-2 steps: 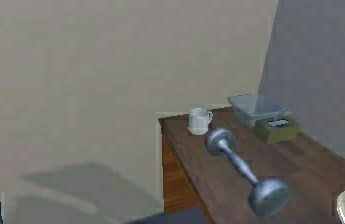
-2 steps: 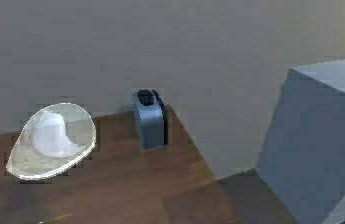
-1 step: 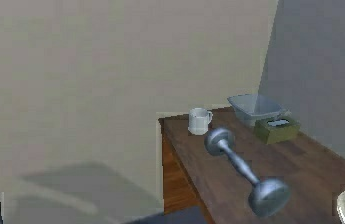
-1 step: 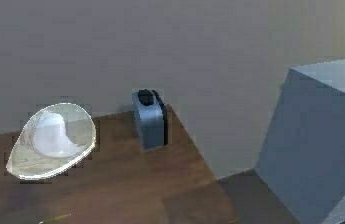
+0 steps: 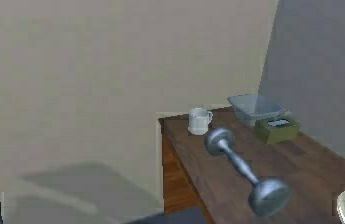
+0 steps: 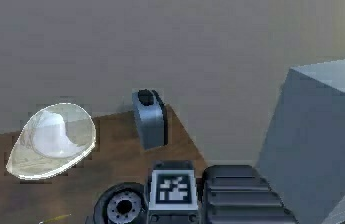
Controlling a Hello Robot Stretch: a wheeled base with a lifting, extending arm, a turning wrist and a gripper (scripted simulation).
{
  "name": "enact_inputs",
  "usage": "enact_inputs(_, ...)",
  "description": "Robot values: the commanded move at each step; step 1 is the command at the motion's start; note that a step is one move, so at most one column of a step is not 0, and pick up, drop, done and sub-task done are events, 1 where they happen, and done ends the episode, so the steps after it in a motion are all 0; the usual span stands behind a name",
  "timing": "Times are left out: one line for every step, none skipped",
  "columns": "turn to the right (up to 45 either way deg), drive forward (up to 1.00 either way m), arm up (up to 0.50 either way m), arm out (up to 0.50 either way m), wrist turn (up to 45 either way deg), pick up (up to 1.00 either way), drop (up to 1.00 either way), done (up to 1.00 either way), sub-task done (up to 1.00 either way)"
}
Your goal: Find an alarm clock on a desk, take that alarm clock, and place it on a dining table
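A small upright blue-grey object (image 6: 148, 119) with a rounded top and a dark knob stands on the brown wooden tabletop (image 6: 110, 150), close to the wall in the arm side view. At that view's bottom edge are the arm's white marker square (image 6: 175, 190) and, left of it, the gripper's dark round body (image 6: 121, 207). The gripper's far end cannot be made out, so I cannot tell whether it holds anything. The blue-grey object lies farther out than the gripper.
A clear glass dome (image 6: 52, 140) with a white form inside sits on the tabletop's left. A large pale grey block (image 6: 315, 140) rises at the right. The forward view has a wooden table (image 5: 310, 165) bearing a grey dumbbell (image 5: 242, 168), white mug (image 5: 199, 121), grey tub (image 5: 256, 107) and green box (image 5: 278, 129).
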Motion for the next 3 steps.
enact_inputs(0.0,0.00,0.00,0.28,0.0,0.00,0.00,0.00,0.00)
enact_inputs(0.0,0.00,0.00,0.00,45.0,0.00,0.00,0.00,0.00)
enact_inputs(0.0,0.00,0.00,0.00,45.0,0.00,0.00,0.00,0.00)
